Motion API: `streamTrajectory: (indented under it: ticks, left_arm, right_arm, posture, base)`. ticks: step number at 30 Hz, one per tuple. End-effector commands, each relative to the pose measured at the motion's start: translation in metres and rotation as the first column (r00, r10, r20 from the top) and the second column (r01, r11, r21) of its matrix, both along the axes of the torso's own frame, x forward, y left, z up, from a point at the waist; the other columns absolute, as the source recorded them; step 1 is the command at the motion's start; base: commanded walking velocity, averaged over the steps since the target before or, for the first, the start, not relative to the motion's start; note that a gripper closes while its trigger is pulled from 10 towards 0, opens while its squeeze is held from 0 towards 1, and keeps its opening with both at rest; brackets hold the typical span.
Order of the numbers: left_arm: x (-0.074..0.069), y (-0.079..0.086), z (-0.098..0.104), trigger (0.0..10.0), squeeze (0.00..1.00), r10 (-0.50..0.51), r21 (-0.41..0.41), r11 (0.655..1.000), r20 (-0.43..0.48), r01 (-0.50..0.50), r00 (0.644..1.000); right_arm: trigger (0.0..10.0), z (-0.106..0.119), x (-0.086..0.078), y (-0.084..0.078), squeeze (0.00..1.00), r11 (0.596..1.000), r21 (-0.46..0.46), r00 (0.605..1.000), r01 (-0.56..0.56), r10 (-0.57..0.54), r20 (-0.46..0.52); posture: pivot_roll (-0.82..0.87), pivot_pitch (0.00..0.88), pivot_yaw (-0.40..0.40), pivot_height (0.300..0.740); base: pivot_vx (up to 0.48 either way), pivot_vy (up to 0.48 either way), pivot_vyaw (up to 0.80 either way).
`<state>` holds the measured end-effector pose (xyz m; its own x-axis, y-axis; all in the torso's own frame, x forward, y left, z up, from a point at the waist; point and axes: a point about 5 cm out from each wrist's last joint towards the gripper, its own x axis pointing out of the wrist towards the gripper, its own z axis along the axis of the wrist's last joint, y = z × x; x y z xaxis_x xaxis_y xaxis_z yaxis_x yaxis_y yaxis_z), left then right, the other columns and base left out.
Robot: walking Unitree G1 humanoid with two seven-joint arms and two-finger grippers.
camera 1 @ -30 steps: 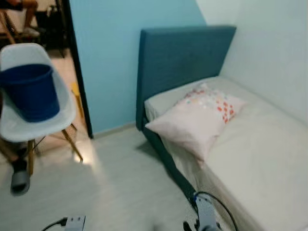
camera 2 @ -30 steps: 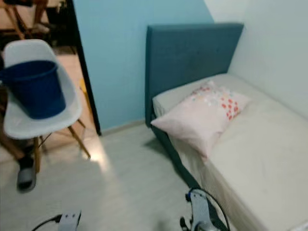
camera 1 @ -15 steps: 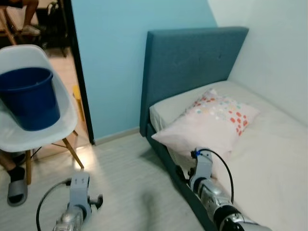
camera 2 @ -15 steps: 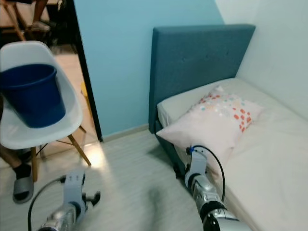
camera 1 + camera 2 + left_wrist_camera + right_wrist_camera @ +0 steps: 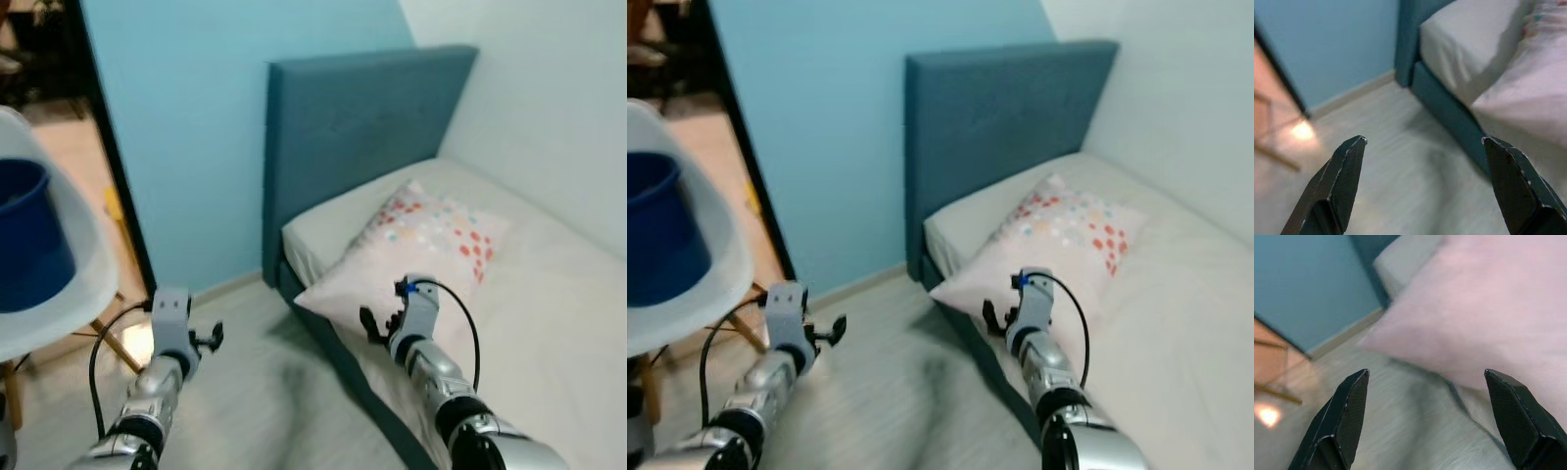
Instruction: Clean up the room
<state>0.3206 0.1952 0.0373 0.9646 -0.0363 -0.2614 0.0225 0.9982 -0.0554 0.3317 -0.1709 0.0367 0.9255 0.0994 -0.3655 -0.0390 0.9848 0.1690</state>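
Both claws gape empty — right claw point(image 5: 1425, 426) at the pillow point(image 5: 416, 250) on the bed point(image 5: 549, 323), left claw point(image 5: 1422, 188) over floor point(image 5: 265, 392).

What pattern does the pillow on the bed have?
Pale pink pillow with red-orange dots, clearest in the left eye view.

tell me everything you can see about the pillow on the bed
The pillow looks like soft, pale pink fabric, with red, orange and light-coloured dots clustered toward its far end. It lies flat and askew on the bed near the blue headboard, one corner overhanging the mattress edge. The right gripper, open, hovers by that corner without touching it.
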Motion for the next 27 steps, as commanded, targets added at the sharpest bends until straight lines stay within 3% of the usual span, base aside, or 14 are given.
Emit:
streamTrajectory:
  ticks: [1, 8, 10, 27]
  left_arm:
    - [0.0018, -0.0102, 0.001, 10.0, 0.0, -0.028, -0.014, 0.999, 0.014, 0.028, 0.999]
    - [-0.001, -0.0116, -0.0028, 10.0, 0.0, -0.027, -0.017, 0.999, 0.005, 0.027, 1.0]
    - [-0.0029, -0.0123, -0.0052, 10.0, 0.0, -0.027, -0.019, 0.999, -0.002, 0.027, 1.0]
    - [-0.0021, -0.0161, -0.0046, 10.0, 0.0, -0.044, -0.022, 0.999, 0.002, 0.044, 0.999]
  right_arm:
    - [10.0, 0.0021, 0.0004, -0.0044, 0.0, 1.0, 0.002, 1.0, 0.007, -0.007, 0.021]
    - [10.0, 0.0034, 0.0016, -0.0009, 0.0, 1.0, 0.0, 0.999, -0.014, 0.014, 0.028]
    - [10.0, 0.003, 0.0018, -0.0004, 0.0, 0.999, -0.037, 1.0, -0.022, 0.023, 0.019]
    - [10.0, 0.0076, 0.0052, -0.0016, 0.0, 1.0, -0.021, 0.999, -0.022, 0.023, 0.033]
  posture:
    - [-0.06, 0.0, -0.07, 0.74]
    - [-0.05, 0.0, -0.072, 0.74]
    - [-0.05, 0.0, -0.072, 0.74]
    - [-0.06, 0.0, -0.068, 0.74]
  base:
    - [0.326, 0.0, 0.0]
    - [0.326, 0.0, 0.0]
    - [0.326, 0.0, 0.0]
    - [0.325, 0.0, 0.0]
